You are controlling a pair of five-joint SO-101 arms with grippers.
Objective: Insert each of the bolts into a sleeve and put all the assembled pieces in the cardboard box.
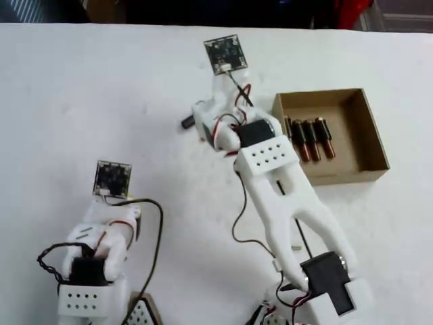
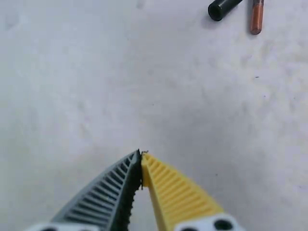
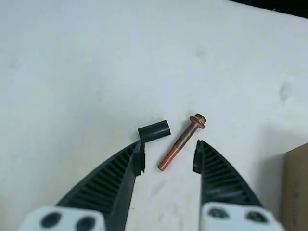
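Right gripper (image 3: 168, 154) spread wide, straddling bolt (image 3: 184, 138), apparently for pickup; sleeve (image 3: 154, 131) just beside. Left gripper (image 2: 142, 161) closed, empty, well apart. Cardboard box (image 1: 352, 135) holds four assemblies (image 1: 308, 139).

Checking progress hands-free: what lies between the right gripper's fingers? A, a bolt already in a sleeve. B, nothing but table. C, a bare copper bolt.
C: the copper bolt lies bare within the open right gripper, with the black sleeve lying separate beside it.
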